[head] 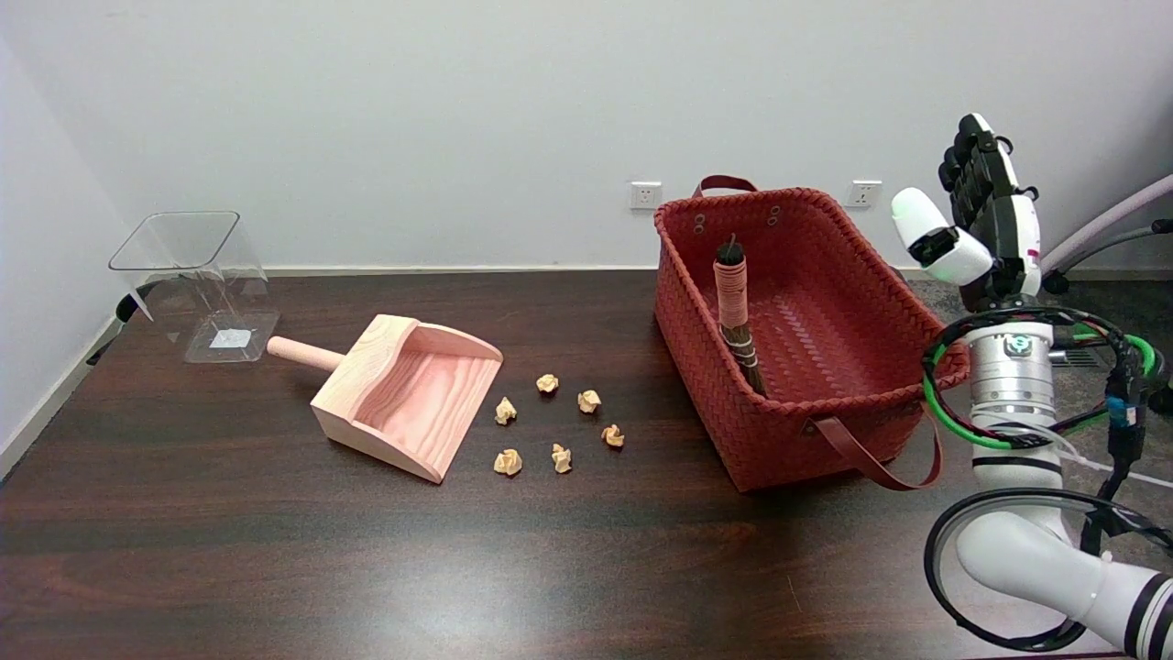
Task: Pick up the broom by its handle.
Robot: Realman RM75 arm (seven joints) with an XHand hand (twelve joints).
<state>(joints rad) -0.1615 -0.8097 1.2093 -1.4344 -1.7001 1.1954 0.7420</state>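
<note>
One small broom point(736, 316), with a handle wrapped in pale cord, a dark tip and dark brown bristles, stands tilted inside the one rust-red woven basket point(696, 367), its bristle end down on the basket floor near the left wall and its handle top rising to about rim height. The basket is rectangular, sits on the right part of the dark brown wooden table point(275, 550), and carries two brown leather strap handles, one at the far end and one hanging over the near right corner. The robot's right hand point(976, 229), black and white, is raised in the air beyond the basket's right rim, well apart from the broom; its fingers point upward with the thumb spread out to the left, and it holds nothing. Its one white arm rises from the lower right corner, ringed by green and black cables. To the left of the basket lie six small crumpled balls of yellowish paper point(557, 422), loosely scattered in a ring on the tabletop, none touching another. Just left of them rests one light wooden dustpan point(408, 394) with a short round handle pointing left and its open mouth turned toward the near right. Near the far left corner of the table stands one clear plastic container point(197, 284), tilted. On the white wall behind are two white sockets point(645, 194).
</note>
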